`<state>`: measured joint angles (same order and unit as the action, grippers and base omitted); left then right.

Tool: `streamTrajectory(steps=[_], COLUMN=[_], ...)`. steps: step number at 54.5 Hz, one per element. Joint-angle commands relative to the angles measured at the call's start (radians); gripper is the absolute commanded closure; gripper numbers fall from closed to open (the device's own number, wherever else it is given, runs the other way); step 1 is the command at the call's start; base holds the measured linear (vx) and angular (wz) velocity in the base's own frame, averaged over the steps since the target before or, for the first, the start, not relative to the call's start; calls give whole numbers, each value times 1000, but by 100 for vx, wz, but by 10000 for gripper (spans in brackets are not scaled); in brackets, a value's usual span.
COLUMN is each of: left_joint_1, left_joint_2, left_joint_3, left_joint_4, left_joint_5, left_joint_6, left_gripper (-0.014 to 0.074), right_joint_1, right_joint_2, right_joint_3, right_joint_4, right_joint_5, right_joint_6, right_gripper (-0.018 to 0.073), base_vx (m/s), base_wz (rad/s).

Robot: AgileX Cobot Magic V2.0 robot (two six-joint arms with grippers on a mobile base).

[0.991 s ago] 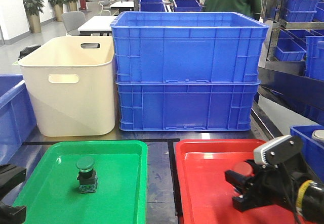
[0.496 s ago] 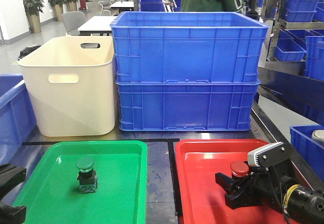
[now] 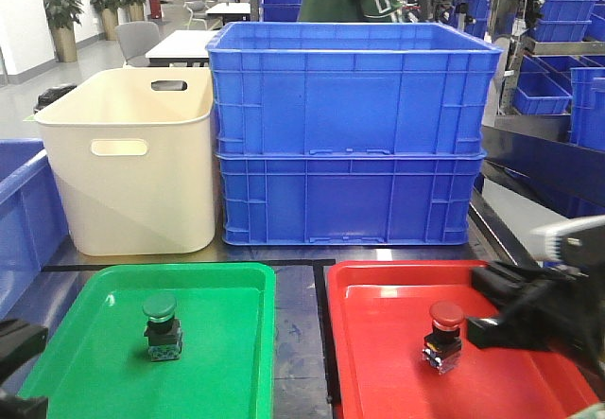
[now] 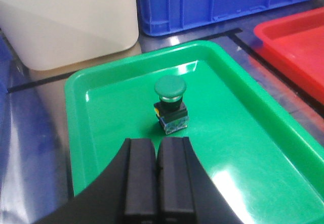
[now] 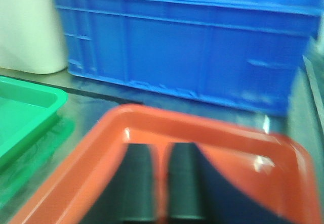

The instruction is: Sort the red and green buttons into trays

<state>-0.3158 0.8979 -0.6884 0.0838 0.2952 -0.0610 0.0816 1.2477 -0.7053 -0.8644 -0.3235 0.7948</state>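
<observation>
— On the bright red plastic tray (image 3: 529,386), what has changed?

— The red mushroom-capped push button (image 3: 443,335) now stands upright there alone; a moment ago my right gripper (image 3: 510,310) held it. I have let go and pulled back to the right, jaws nearly together, empty.

— And the green one?

— The green-capped push button (image 4: 170,104) sits upright in the bright green plastic tray (image 4: 81,133). My left gripper (image 4: 159,183) hovers low before it, jaws closed on nothing. Both look sorted, I judge.
</observation>
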Motion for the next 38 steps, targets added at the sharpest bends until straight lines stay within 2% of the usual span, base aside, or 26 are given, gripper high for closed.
streamTrajectory(steps=[1, 5, 10, 17, 26, 38], left_joint_1=[-3, -3, -3, -3, -3, -2], left_joint_2=[-38, -83, -164, -272, -346, -343], left_joint_3=[16, 88, 175, 266, 295, 296], left_joint_4=[-13, -27, -61, -72, -72, -72], left_joint_5=[-72, -95, -137, -202, -186, -178], left_joint_6=[-9, -27, -40, -40, -40, -40], left_gripper=[602, 602, 602, 602, 602, 602], right_joint_1=[-5, -5, -5, -5, -5, -5], right_joint_2=[-131, -217, -302, -403, -440, -437], right_joint_3=[46, 130, 212, 272, 278, 278], right_joint_4=[-90, -142, -145, -152, -169, -170], right_joint_5=[-14, -30, -31, -20, -26, -26], right_joint_6=[98, 141, 182, 161, 163, 163], right_gripper=[573, 571, 571, 570, 567, 567], base_vx=[0, 0, 0, 0, 0, 0], base_wz=[0, 0, 0, 0, 0, 0])
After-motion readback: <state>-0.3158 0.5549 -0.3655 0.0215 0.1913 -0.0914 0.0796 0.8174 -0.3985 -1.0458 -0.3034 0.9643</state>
